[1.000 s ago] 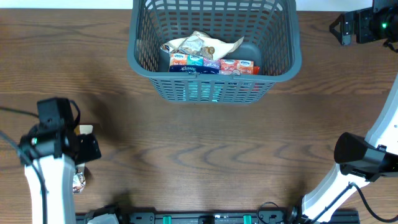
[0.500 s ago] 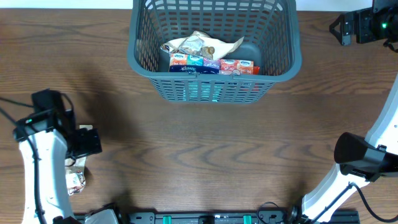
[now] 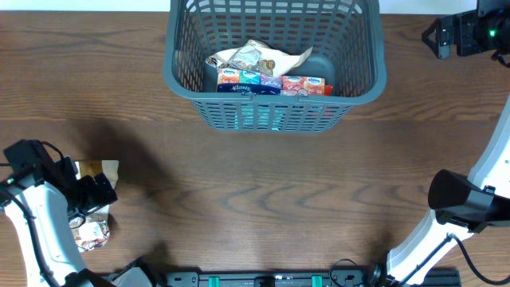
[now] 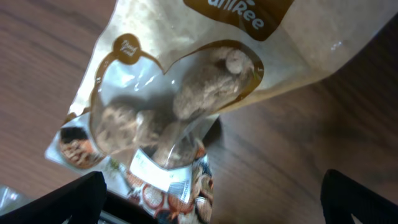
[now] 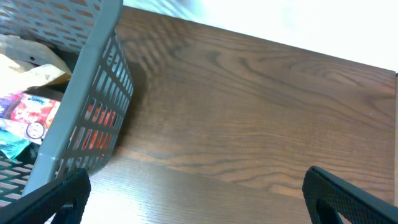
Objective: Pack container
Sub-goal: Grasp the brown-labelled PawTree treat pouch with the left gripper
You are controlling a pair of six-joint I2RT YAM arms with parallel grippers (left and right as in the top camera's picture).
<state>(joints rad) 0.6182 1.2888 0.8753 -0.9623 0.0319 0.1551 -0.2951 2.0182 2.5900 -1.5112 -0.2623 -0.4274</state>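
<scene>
Logged dark grey lattice container (image 3: 275, 97) at far middle of table (image 3: 263, 191), tissue packs (image 3: 239, 78) and crumpled wrapper (image 3: 259, 56) inside. Logged left gripper (image 4: 211, 202) spread wide, empty, over snack pouch (image 4: 186, 87) near front-left edge. Logged right gripper (image 5: 196, 199) spread, empty, beside container's right wall.

The left arm (image 3: 40, 219) rises at the near left, and the left gripper (image 3: 94, 191) points downward with its fingers (image 4: 68, 199) spread wide. The right arm (image 3: 488, 179) stretches to the far right, where the right gripper (image 3: 437, 35) holds its jaws equally wide.
</scene>
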